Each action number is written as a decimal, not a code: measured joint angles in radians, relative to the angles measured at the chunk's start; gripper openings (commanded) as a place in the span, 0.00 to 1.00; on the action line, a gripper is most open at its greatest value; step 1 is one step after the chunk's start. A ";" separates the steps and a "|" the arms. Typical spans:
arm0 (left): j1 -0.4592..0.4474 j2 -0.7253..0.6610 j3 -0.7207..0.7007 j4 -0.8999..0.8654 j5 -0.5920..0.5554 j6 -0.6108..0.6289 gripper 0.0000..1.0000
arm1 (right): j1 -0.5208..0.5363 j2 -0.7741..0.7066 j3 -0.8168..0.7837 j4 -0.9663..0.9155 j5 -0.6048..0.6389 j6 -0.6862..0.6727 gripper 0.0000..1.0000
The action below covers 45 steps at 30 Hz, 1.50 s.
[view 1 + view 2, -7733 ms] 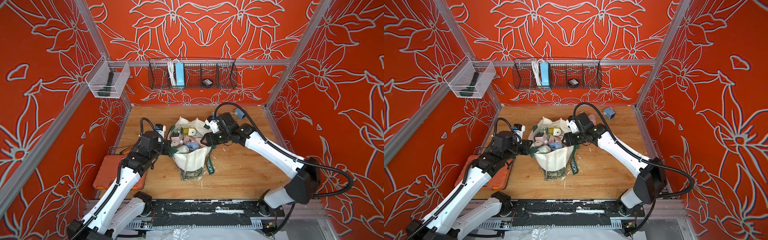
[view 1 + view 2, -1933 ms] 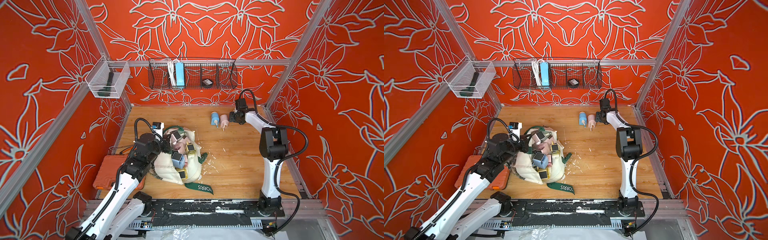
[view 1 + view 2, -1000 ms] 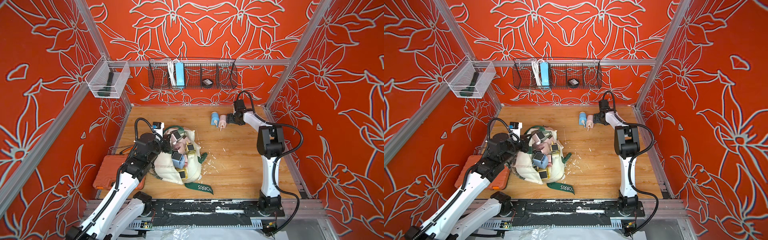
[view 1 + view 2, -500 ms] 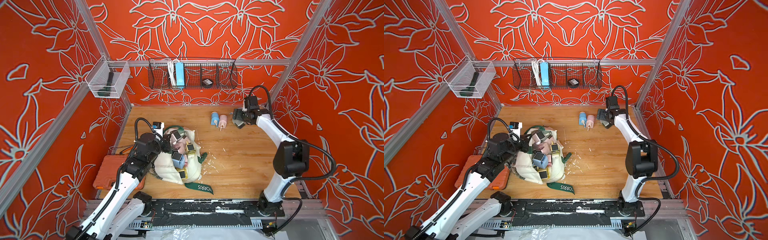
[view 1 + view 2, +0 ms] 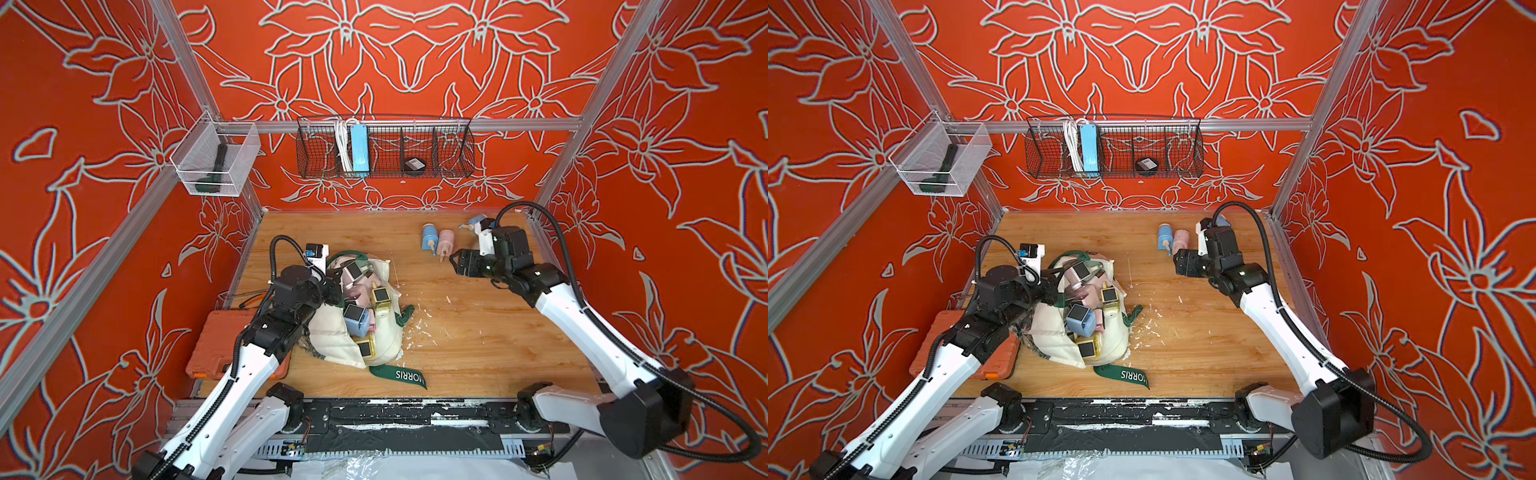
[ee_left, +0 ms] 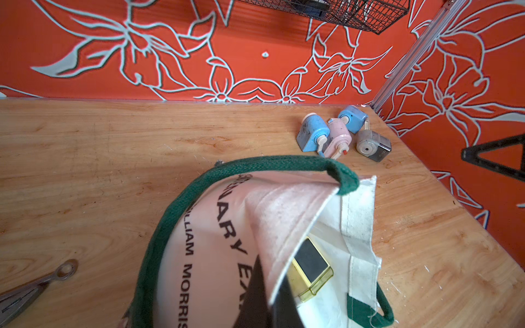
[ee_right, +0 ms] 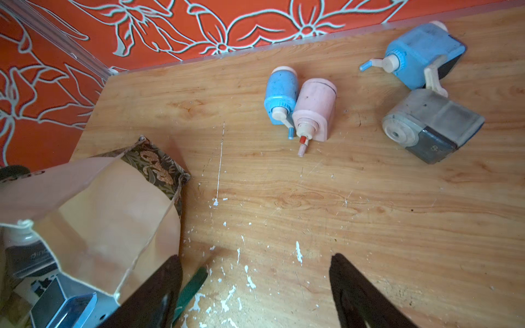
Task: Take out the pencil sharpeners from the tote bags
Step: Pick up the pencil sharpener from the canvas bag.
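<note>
The right gripper [image 7: 254,259], a black two-fingered parallel tool, hung over the light wooden tabletop [image 5: 478,332] right of centre with its fingers spread and nothing between them; the left gripper [image 5: 334,291] was closed, pinching the rim of the cream canvas tote bag [image 5: 386,345] with dark green handles, which lay slumped on its side at the left of the table; boxy plastic pencil sharpeners [image 5: 355,320] in pink, blue and yellow crowded its open mouth; four more lay out on the wood near the back wall: a rounded blue sharpener [image 7: 281,93] touching a pink sharpener [image 7: 315,110], and nearby a second blue sharpener [image 7: 423,59] just beside a grey sharpener [image 7: 431,125]; an orange plastic case [image 5: 212,345] sat at the table's left edge, partly under the left arm.
</note>
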 measured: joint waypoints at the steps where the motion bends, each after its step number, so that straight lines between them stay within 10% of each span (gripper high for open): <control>1: 0.000 0.000 0.000 0.000 0.000 0.000 0.00 | 0.000 -0.012 -0.012 0.000 0.006 -0.003 0.81; 21: 0.000 0.006 0.000 0.003 0.000 0.000 0.00 | 0.000 -0.047 -0.063 -0.026 -0.028 0.046 0.71; 31: 0.000 0.008 0.000 0.004 -0.002 0.000 0.00 | -0.013 -0.201 -0.054 -0.116 0.159 0.024 0.69; 45: 0.000 0.011 0.000 0.006 -0.007 0.000 0.00 | 0.224 -0.202 -0.158 0.060 -0.335 0.053 0.65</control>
